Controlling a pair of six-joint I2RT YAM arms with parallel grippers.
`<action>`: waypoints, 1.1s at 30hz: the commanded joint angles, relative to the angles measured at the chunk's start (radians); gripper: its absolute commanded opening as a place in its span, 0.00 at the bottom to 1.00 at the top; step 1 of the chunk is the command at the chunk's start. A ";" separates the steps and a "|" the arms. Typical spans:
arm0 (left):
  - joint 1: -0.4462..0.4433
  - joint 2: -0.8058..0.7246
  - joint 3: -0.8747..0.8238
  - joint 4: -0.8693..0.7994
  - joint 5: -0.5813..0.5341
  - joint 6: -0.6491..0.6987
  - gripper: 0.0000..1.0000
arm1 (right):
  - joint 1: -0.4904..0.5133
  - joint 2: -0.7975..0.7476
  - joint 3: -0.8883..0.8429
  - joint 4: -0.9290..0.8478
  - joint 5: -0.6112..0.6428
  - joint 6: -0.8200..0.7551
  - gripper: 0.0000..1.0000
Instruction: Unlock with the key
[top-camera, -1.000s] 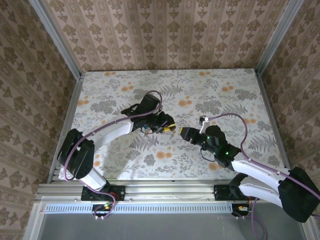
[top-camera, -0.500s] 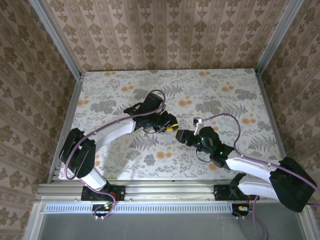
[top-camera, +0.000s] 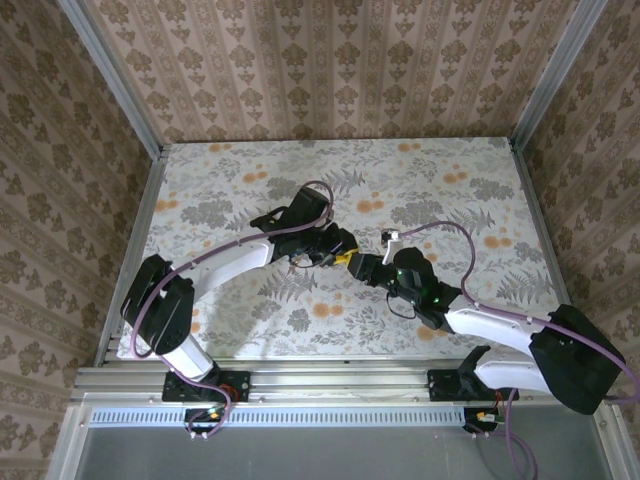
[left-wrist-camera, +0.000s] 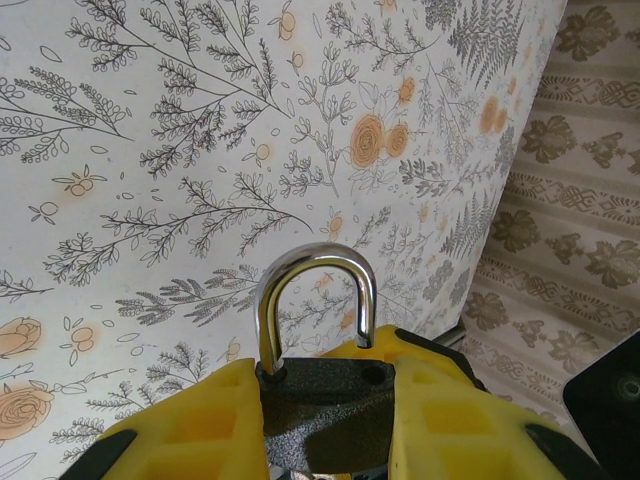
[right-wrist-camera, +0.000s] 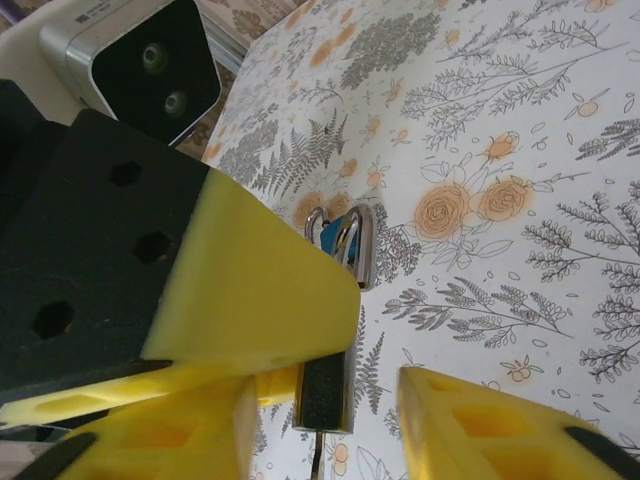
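- The left claw (left-wrist-camera: 325, 392) is shut tight on the padlock (left-wrist-camera: 322, 415), with a yellow finger (left-wrist-camera: 200, 420) on each side of its dark body
- The padlock's shiny loop (left-wrist-camera: 315, 262) sticks out past the fingers
- The padlock is held up over the middle of the bench (top-camera: 450, 180)
- The right claw (right-wrist-camera: 325, 395) is right up against the left one, its yellow fingers (right-wrist-camera: 470, 420) apart, with the padlock's edge between them and a gap on one side
- A thin silver bit (right-wrist-camera: 315, 462) hangs under the padlock, maybe the key
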 joint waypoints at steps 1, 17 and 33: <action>-0.009 -0.001 0.025 0.029 0.022 -0.021 0.16 | 0.005 0.016 0.035 0.031 0.024 -0.015 0.32; 0.055 -0.056 -0.004 -0.012 -0.010 0.045 0.39 | -0.018 -0.008 0.027 -0.017 -0.021 -0.073 0.04; 0.175 -0.143 0.019 -0.292 -0.037 0.400 0.41 | -0.121 0.018 0.161 -0.251 -0.380 -0.319 0.04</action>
